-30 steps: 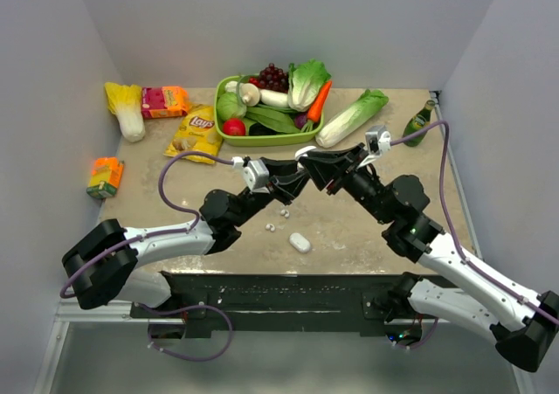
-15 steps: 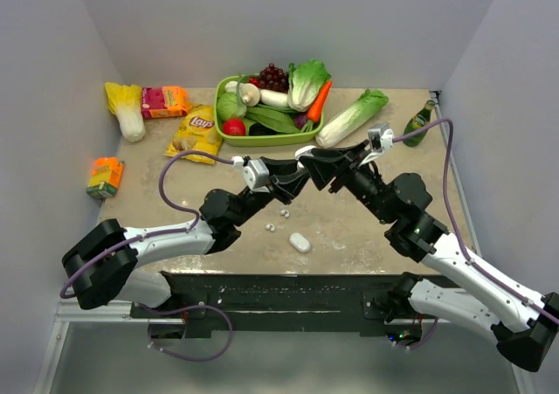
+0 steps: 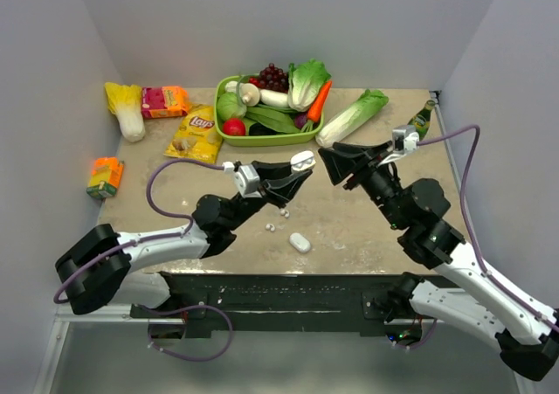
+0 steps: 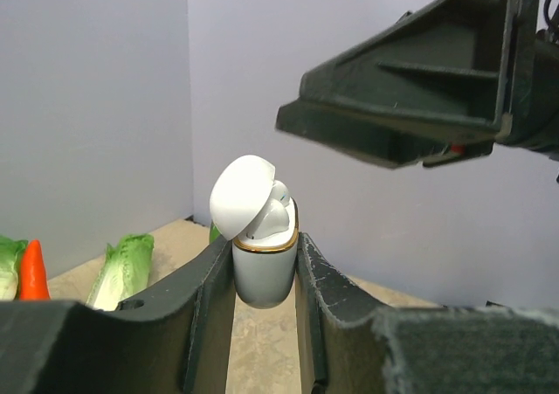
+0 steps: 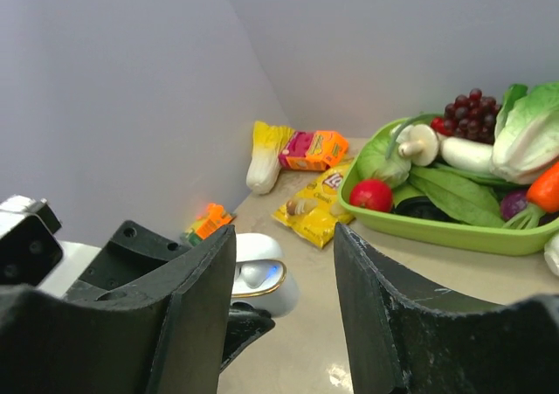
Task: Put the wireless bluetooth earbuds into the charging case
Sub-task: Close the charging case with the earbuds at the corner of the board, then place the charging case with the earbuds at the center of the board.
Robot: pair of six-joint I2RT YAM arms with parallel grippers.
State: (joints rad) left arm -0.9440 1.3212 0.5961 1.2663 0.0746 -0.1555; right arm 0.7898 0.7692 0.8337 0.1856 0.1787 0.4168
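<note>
Earbuds (image 3: 284, 211): 2 lie loose on the table (image 3: 349, 228), below the raised grippers, with a spare white case (image 3: 300, 242) near them. Left gripper (image 3: 300, 172) is clamped on the charging case (image 4: 264, 272), its lid (image 4: 243, 197) flipped up and 2 white buds (image 4: 278, 209) showing inside. Right gripper (image 3: 330, 167) hangs just beside it, jaws apart, empty.

The charging case (image 4: 262, 276) is glossy white plastic, gold-rimmed; the table (image 3: 349, 228) matt, mottled.
</note>
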